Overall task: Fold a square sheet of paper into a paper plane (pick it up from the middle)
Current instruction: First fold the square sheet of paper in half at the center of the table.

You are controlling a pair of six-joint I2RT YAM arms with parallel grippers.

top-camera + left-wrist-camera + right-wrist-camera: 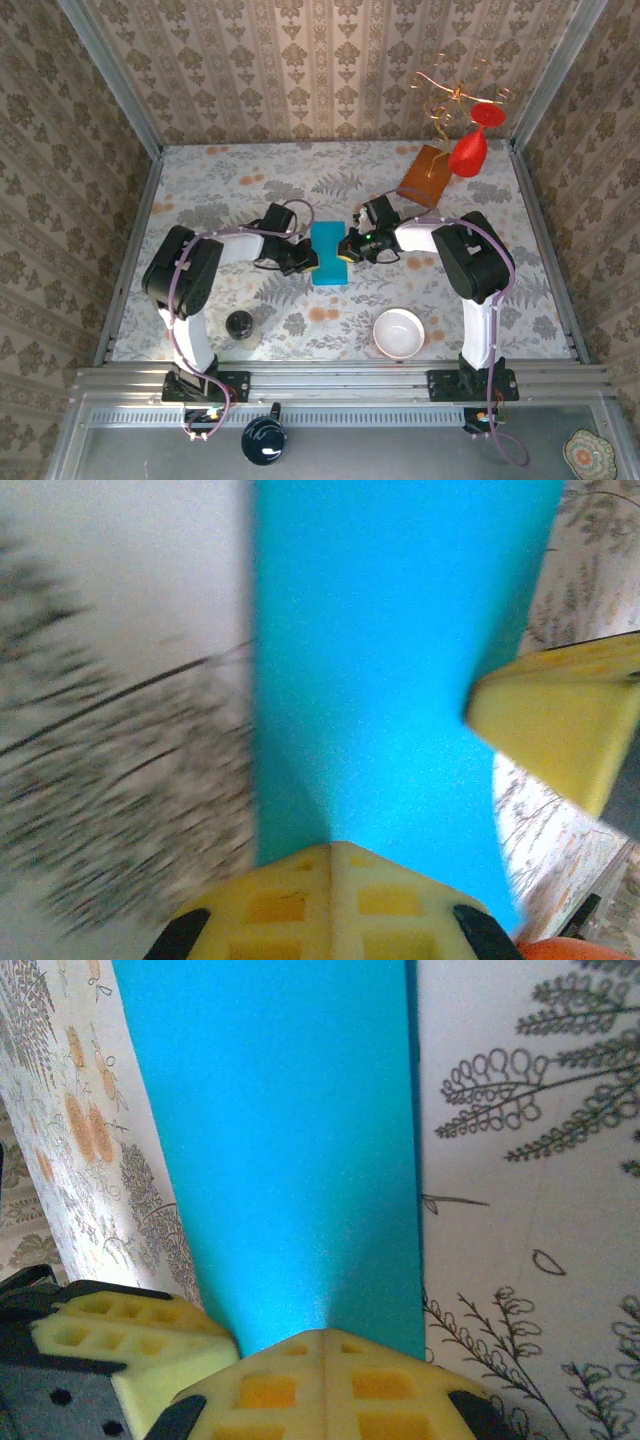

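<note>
Item 1: square sheet of paper (329, 253), teal, creased to a narrow strip, at the middle of the table (220, 190). Thin, light, limp; probably crumples easily. Left gripper (308, 262) and right gripper (347, 248) each press closed fingertips on it; mid-edge holds suit it.

The square sheet of paper (329, 253) lay mid-table between the left gripper (308, 262) and the right gripper (347, 247), with a bowl (398, 333) nearer on the right and a board (426, 176) behind.
</note>
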